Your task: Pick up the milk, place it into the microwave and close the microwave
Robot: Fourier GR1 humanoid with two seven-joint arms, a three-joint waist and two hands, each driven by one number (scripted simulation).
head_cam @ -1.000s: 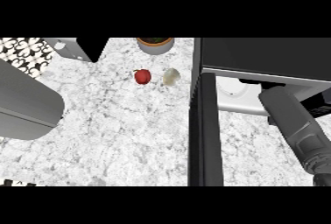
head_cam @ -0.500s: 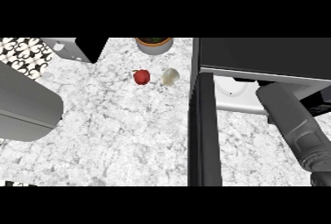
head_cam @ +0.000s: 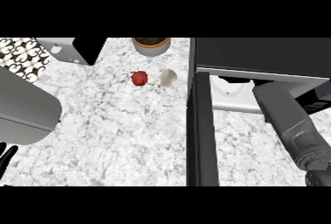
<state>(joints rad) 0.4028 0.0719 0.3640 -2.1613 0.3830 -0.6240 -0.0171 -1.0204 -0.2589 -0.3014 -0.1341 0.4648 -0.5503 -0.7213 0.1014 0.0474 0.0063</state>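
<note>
At the lower right of the frame, we see the right forearm (head_cam: 291, 124) reaching up into the microwave (head_cam: 258, 57), and since a second ago it has pushed slightly deeper toward the opening. The right hand itself is hidden inside the cavity, so we cannot tell whether its fingers are apart or clamped on anything. The milk does not show anywhere; it is possibly already inside, carried by that hand. At the lower left edge, dark fingers of the left hand (head_cam: 8, 158) hang straight and apart, idle. The microwave door (head_cam: 200, 131) stands open, edge-on, in the middle. Farther up the desk (head_cam: 116, 131) lie a red pepper (head_cam: 139, 78) and a pale garlic bulb (head_cam: 168, 78), unmoved. Closing the door remains undone.
</note>
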